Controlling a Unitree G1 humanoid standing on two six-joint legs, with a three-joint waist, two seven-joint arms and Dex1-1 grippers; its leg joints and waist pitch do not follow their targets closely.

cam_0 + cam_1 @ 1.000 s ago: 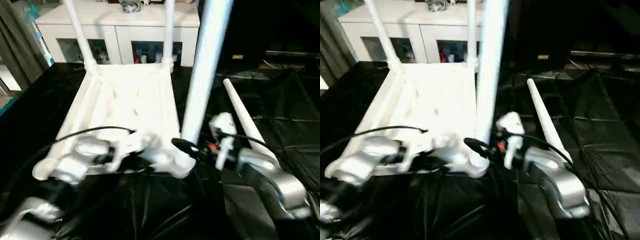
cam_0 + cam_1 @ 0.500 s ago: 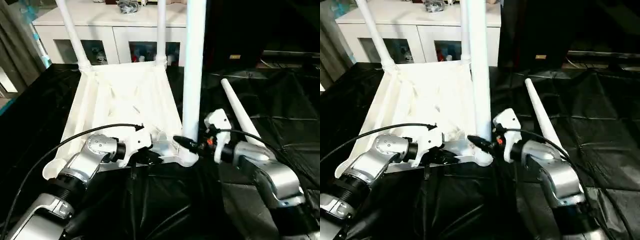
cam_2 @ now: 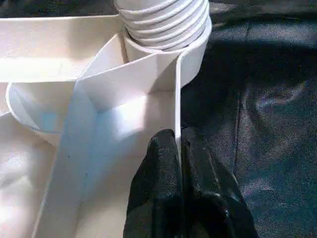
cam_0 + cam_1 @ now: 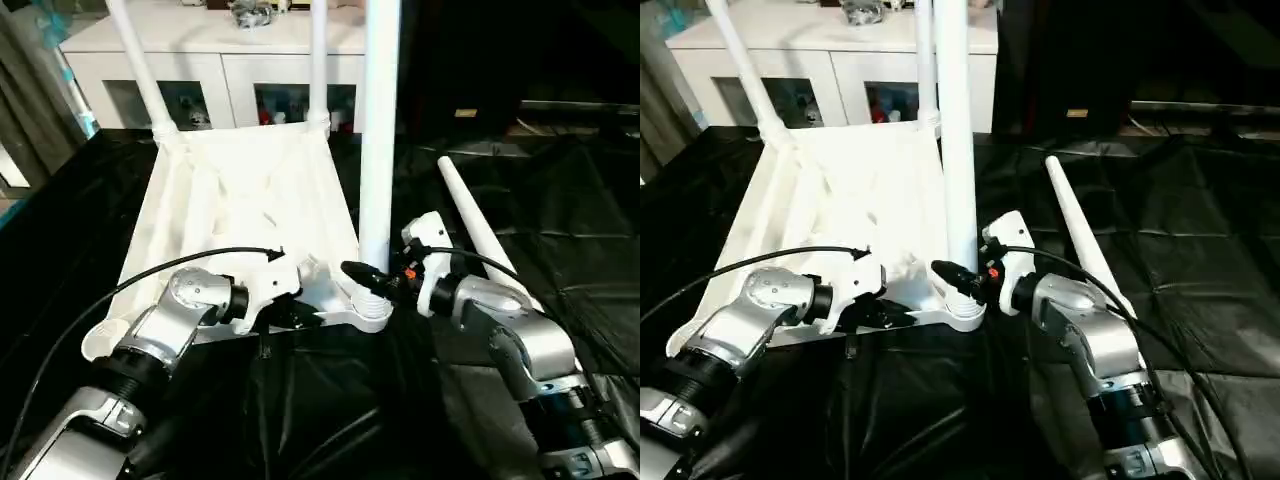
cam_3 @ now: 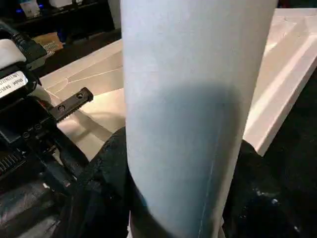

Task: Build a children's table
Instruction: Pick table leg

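The children's table (image 4: pixel 250 195) lies upside down on the black cloth, ribbed underside up. Two white legs (image 4: pixel 140 75) (image 4: pixel 318 60) stand in its far corner sockets. A third leg (image 4: pixel 378 150) stands upright in the near right socket (image 4: pixel 372 315), its ribbed end (image 3: pixel 163 22) seated there. My right gripper (image 4: pixel 365 280) is shut around this leg just above the socket, with black fingers (image 5: pixel 106 163) on either side of the tube. My left gripper (image 3: pixel 178 148) is shut on the table's thin near rim (image 3: pixel 177 94), close to that socket. A fourth leg (image 4: pixel 480 235) lies loose on the cloth to the right.
A white glass-door cabinet (image 4: pixel 230 60) stands behind the table. Black cloth (image 4: pixel 560 200) covers the whole work surface. A black cable (image 4: pixel 150 275) loops from my left wrist over the table's near edge. Grey curtain (image 4: pixel 30 90) hangs at the far left.
The head view has shifted. The leg in my right gripper has gone from leaning to standing upright in the near right socket. Both grips are unchanged.
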